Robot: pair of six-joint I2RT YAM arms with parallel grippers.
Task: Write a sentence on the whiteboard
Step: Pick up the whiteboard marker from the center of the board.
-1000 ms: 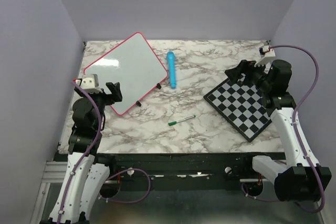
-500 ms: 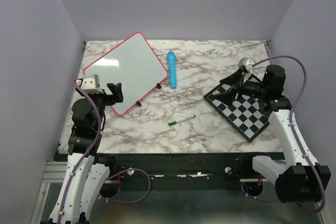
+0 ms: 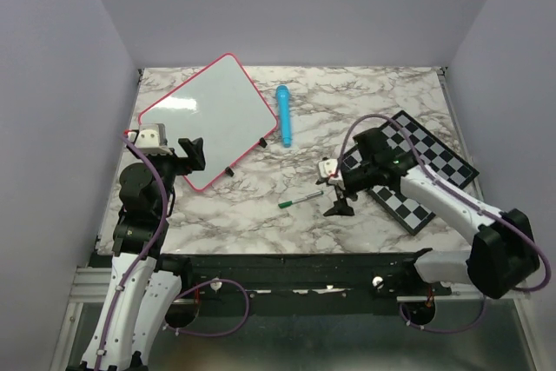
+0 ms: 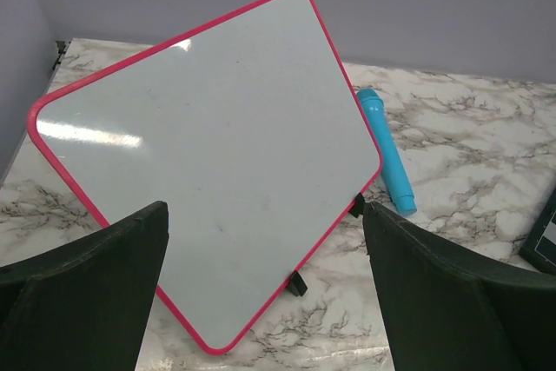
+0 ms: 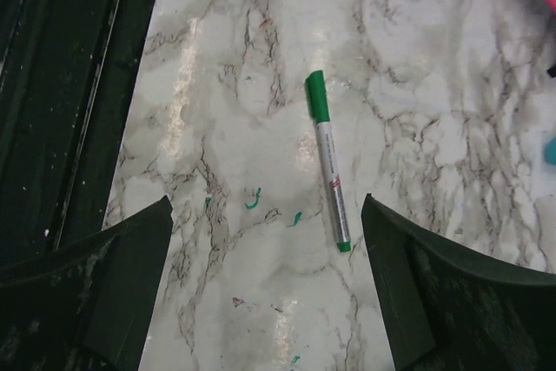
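The whiteboard with its pink-red rim lies at the table's back left, its surface blank; no sentence shows on it. It fills the left wrist view. A green-capped marker lies on the marble at centre front, also in the right wrist view. My left gripper is open and empty over the board's near corner. My right gripper is open and empty, hovering just right of the marker, its jaws wide apart with the marker's tail between them in its wrist view.
A blue cylinder lies right of the whiteboard, also in the left wrist view. A checkered board lies at the right under my right arm. Small green marks stain the marble. The table's dark front rail runs along the near edge.
My right arm has swung from over the checkered board down and left to the marker at centre front. The left arm, whiteboard and marker have not moved.
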